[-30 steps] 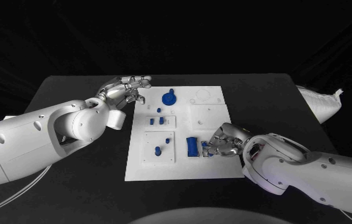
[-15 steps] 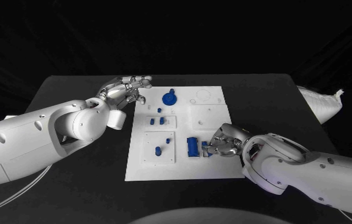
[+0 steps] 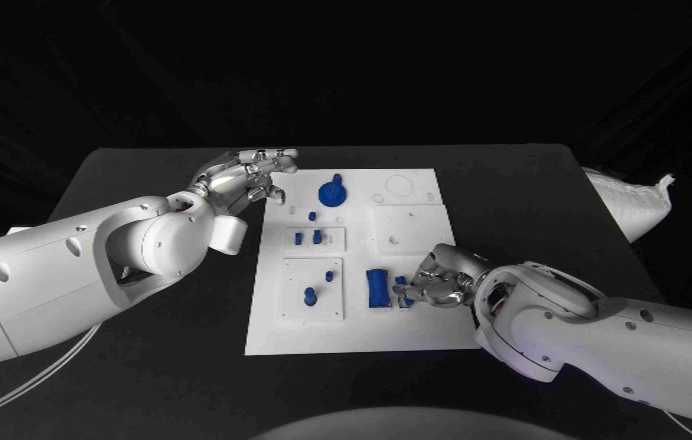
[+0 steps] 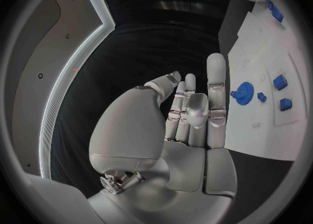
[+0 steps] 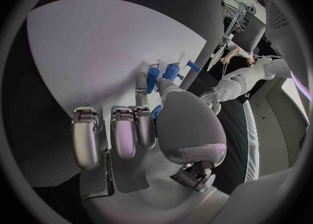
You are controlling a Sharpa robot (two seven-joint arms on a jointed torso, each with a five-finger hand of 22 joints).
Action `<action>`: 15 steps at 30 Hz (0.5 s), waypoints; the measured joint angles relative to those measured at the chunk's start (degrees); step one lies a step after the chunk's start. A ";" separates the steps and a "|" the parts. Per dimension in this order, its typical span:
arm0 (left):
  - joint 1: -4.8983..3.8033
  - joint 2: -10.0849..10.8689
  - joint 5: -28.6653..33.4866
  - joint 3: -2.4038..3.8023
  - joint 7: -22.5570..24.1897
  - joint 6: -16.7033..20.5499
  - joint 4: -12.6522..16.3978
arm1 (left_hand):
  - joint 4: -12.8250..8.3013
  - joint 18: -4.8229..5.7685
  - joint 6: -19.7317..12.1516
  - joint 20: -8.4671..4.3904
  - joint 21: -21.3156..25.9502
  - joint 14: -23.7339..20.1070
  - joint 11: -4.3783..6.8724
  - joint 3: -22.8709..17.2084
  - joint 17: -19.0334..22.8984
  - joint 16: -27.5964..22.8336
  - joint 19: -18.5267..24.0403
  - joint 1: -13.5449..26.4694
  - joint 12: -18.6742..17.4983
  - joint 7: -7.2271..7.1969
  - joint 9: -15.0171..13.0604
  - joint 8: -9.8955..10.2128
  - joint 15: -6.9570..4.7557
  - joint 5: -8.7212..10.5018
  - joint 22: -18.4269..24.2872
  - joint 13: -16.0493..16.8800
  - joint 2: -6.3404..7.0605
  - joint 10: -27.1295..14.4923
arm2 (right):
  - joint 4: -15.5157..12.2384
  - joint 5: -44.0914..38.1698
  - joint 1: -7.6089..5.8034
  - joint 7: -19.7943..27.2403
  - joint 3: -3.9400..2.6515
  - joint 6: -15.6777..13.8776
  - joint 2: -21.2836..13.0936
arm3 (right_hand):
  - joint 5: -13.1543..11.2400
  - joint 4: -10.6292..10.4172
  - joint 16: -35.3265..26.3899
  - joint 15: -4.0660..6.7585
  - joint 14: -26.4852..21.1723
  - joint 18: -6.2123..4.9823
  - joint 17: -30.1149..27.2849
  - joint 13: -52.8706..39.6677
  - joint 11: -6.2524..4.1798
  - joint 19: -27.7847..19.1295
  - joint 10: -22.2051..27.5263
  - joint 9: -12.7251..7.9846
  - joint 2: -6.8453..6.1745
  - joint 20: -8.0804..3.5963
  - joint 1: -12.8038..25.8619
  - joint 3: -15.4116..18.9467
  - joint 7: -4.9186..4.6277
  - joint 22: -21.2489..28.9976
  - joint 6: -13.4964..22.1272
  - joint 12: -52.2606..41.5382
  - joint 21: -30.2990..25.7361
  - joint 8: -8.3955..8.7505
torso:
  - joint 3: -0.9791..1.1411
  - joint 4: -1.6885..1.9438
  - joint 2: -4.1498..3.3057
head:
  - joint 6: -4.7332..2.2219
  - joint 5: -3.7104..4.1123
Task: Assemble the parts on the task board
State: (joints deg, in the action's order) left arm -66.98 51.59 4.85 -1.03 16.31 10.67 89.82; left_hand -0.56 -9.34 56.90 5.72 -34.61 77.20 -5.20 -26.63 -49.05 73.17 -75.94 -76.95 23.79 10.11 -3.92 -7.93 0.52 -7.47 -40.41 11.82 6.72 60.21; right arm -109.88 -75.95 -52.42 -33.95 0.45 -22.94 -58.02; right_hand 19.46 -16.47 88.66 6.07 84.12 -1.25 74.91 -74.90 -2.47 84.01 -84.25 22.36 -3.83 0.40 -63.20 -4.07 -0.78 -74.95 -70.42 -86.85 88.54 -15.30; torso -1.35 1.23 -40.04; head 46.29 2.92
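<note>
Looking down from the head camera, the white task board (image 3: 418, 335) sits in the middle of the black table (image 3: 144, 175), long side running away from the robot. The right hand (image 3: 437, 282) is held above the board near its right edge, toward the near end, fingers curled in around a small blue part (image 3: 405, 290) right beside the tall blue block (image 3: 378, 288); looks like it's pinching that small piece, though the fingers cover most of it. The left hand (image 3: 245, 177) hangs just off the board's far left corner, fingers loosely apart and holding nothing. Also on the board: a blue gear (image 3: 333, 195) near the far edge, a couple of small blue pegs (image 3: 307, 237) around the middle, and two more blue bits (image 3: 317, 288) toward the near left. In the left wrist view, the left hand (image 4: 189, 112) has its fingers (image 4: 216, 75) mostly straight up and a bit spread, empty, with the gear (image 4: 245, 92) and board (image 4: 274, 130) off to one side. In the right wrist view, the right hand (image 5: 146, 125) holds its fingertips (image 5: 141, 84) above the board (image 5: 98, 47), and blue pieces (image 5: 163, 75) show right at the tips, one of them tucked between thumb and finger.
</note>
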 measured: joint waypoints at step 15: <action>0.00 -0.01 0.00 0.00 -0.02 -0.07 -0.06 | 0.00 0.00 0.00 0.00 0.00 0.00 -0.21 0.00 0.07 0.00 0.00 0.00 0.00 0.00 0.00 0.00 0.00 0.00 0.00 0.00 0.00 -0.21 | -0.52 -0.60 0.03 0.11 0.02 0.11 -0.66 | -5.60 -0.05 0.00 0.00 0.00 0.00 0.00 -0.05 -0.41 -0.01 0.41 1.36 1.04 -0.39 2.35 4.55 -0.14 0.01 0.75 0.00 0.00 -1.09 | 0.00 -0.05 0.03 | 0.01 0.04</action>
State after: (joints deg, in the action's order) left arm -66.98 51.58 4.84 -1.03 16.29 10.60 89.75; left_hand -0.56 -9.34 56.90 5.72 -34.61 77.21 -5.41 -26.63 -48.98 73.17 -75.94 -76.95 23.79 10.11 -3.92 -7.93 0.52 -7.47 -40.41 11.82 6.72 60.00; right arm -110.40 -76.55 -52.39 -33.84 0.47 -22.83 -58.68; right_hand 13.86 -16.52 88.65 6.07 84.12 -1.25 74.91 -74.95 -2.88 84.00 -83.84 23.72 -2.79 0.01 -60.85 0.47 -0.92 -74.93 -69.66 -86.85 88.54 -16.39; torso -1.35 1.18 -40.01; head 46.30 2.96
